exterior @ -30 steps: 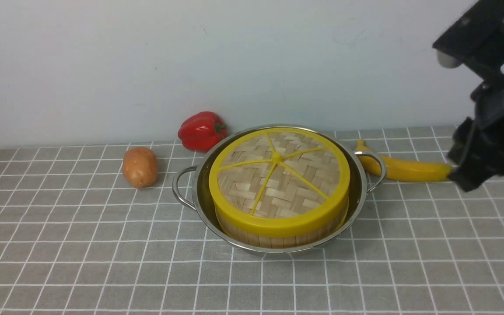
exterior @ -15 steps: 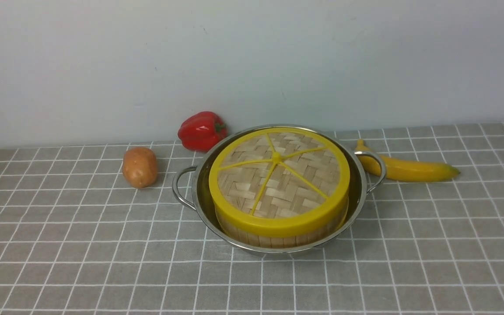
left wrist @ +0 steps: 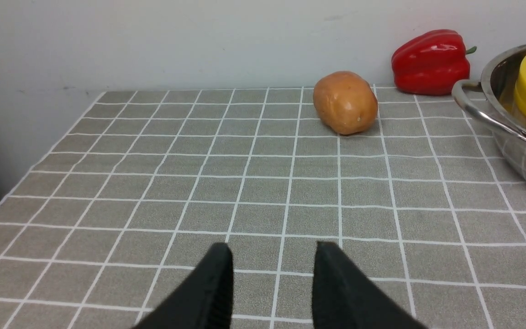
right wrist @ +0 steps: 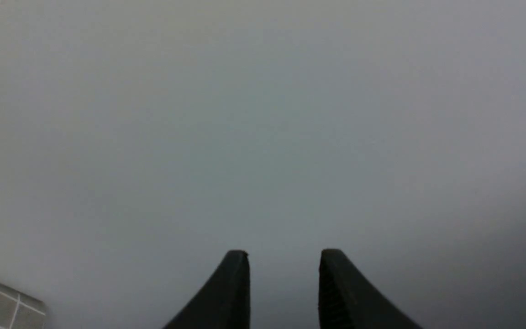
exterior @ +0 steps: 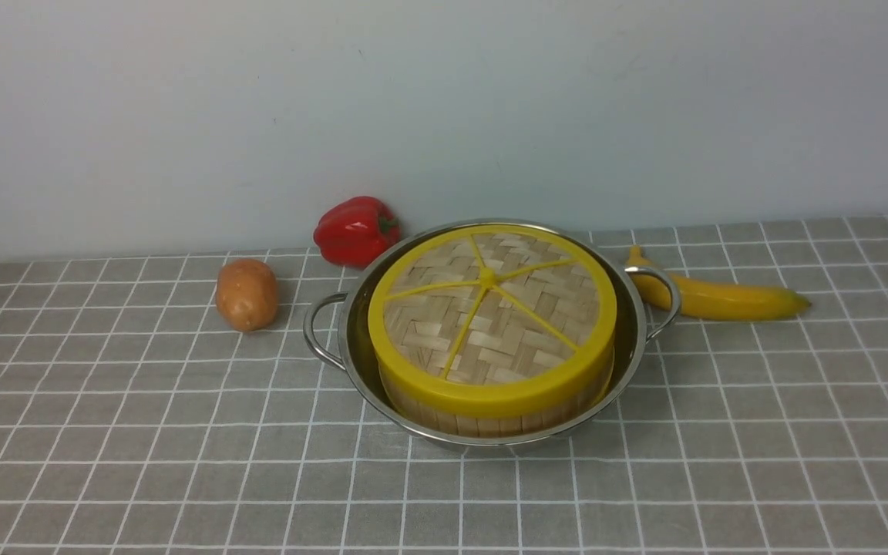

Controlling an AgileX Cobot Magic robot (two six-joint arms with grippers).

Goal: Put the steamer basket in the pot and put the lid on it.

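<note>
The left gripper (left wrist: 274, 256) hangs over the left part of the checked cloth (exterior: 143, 462), its two black fingers parted with only bare cloth between them. It grips nothing. The potato (exterior: 247, 294) lies ahead of it, and the red pepper (exterior: 357, 230) lies beyond that at the back edge against the wall. The pot (exterior: 355, 347) stands at the middle of the cloth, nearer the back edge than the front and well apart from this gripper. The steamer basket (exterior: 490, 424) sits inside the pot, with its slat wall showing above the pot's rim. The lid (exterior: 490, 308) rests flat on top of the basket. A banana (exterior: 721, 299) lies just behind the pot's right handle. The right gripper (right wrist: 283, 256) also has its fingers parted and empty.

The front view takes in the whole pot but neither gripper. The left wrist view catches only the pot's left handle and a slice of the lid's yellow rim. The right wrist view shows plain wall and one corner of cloth, so how the pot lies relative to that gripper cannot be told.
</note>
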